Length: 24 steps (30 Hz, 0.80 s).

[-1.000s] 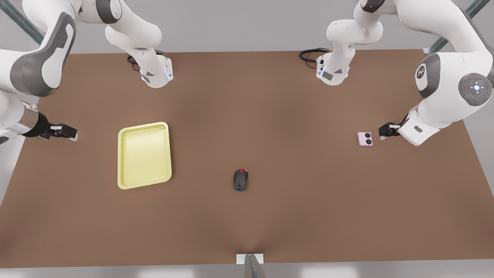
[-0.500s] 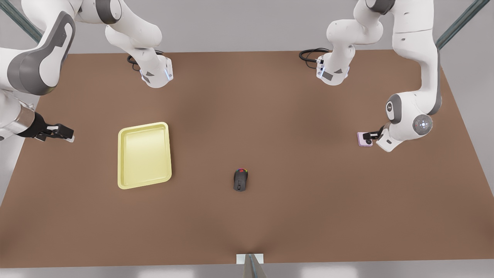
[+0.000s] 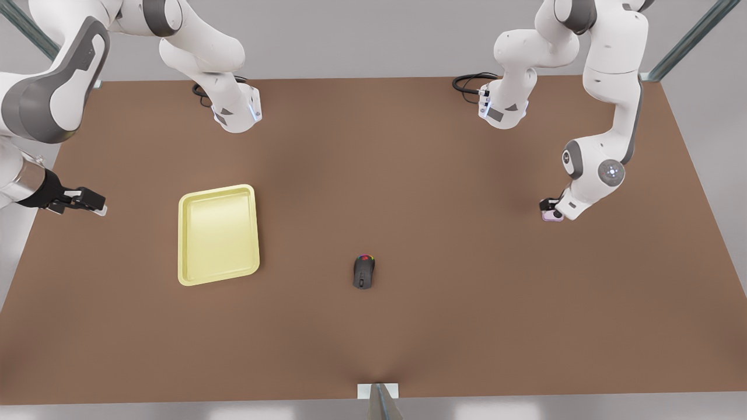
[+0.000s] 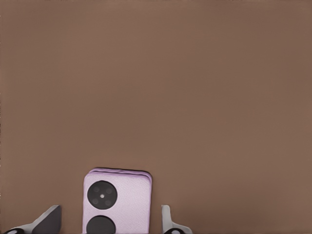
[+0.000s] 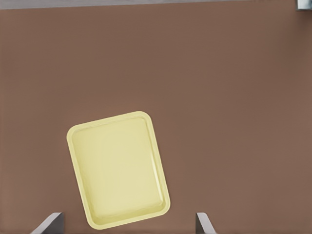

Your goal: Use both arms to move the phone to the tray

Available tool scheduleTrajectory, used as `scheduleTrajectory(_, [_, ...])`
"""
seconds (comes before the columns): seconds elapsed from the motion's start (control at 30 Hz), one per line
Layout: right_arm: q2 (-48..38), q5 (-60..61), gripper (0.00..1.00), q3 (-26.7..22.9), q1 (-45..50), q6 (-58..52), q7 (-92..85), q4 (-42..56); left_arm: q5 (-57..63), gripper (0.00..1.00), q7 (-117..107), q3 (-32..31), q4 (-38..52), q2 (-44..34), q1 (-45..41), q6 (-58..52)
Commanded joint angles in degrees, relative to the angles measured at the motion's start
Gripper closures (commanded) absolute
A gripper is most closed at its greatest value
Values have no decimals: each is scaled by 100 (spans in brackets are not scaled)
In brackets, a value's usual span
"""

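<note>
Brown table (image 3: 408, 326); tray (image 3: 218, 234) as landmark. Right gripper (image 3: 87, 201) waits beyond its far side from the phone, jaws spread. Phone (image 3: 549, 216) lies flat, well apart from tray, past the mouse (image 3: 363, 272). Left gripper (image 4: 107, 222) straddles it, jaws spread. Centre, descend, close evenly.

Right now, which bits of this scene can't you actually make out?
- phone: front view, mostly covered by the left end effector and its arm.
- phone's near end: left wrist view, cut off by the picture's edge.
- left end effector's fingertips: left wrist view, cut by the edge; contact with the phone unclear.
- mouse: front view, its buttons too small to read.
</note>
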Motion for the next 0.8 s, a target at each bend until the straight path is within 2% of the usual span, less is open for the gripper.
scheduleTrajectory(0.0, [-6, 57, 0, -2, 0, 15, -1, 3, 12, 0, 1279, 27, -1, 27, 1, 304])
scheduleTrajectory(0.6, [-6, 57, 0, 6, 9, 147, -1, 12, 12, 0, 1569, 18, -36, 555, 10, 427])
scheduleTrajectory(0.63, [-6, 57, 0, 6, 0, 147, -1, 12, 12, 5, 1569, 18, -36, 555, 10, 427])
scheduleTrajectory(0.77, [-6, 57, 0, 6, 0, 138, -1, 12, 12, 12, 1561, 18, -36, 563, 10, 427])
